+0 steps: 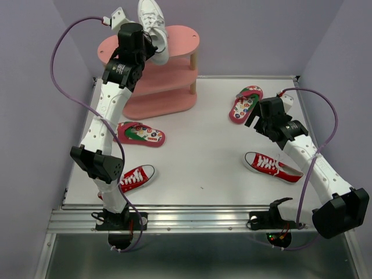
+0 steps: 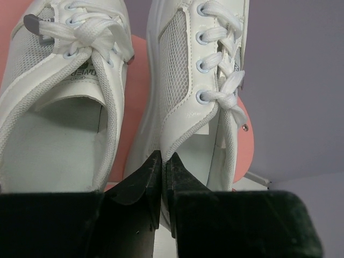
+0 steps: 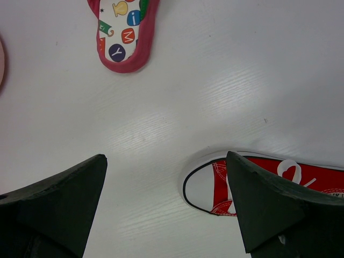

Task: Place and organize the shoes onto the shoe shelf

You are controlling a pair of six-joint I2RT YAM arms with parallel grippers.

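My left gripper (image 1: pixel 150 46) is up at the top board of the pink shoe shelf (image 1: pixel 183 38). In the left wrist view it (image 2: pixel 164 159) is shut on the collar edge of a white sneaker (image 2: pixel 199 80). A second white sneaker (image 2: pixel 59 107) lies beside it on the pink board (image 2: pixel 138 80). A white sneaker (image 1: pixel 152 20) shows at the top in the top view. My right gripper (image 1: pixel 254 121) is open and empty over the table; in its wrist view it (image 3: pixel 165 158) hangs between a flip-flop (image 3: pixel 123 32) and a red sneaker's toe (image 3: pixel 207 185).
On the table lie a flip-flop (image 1: pixel 141 133) at the left, a flip-flop (image 1: pixel 245 104) at the right, a red sneaker (image 1: pixel 136 177) near the left arm and a red sneaker (image 1: pixel 272 167) by the right arm. Purple walls stand on three sides.
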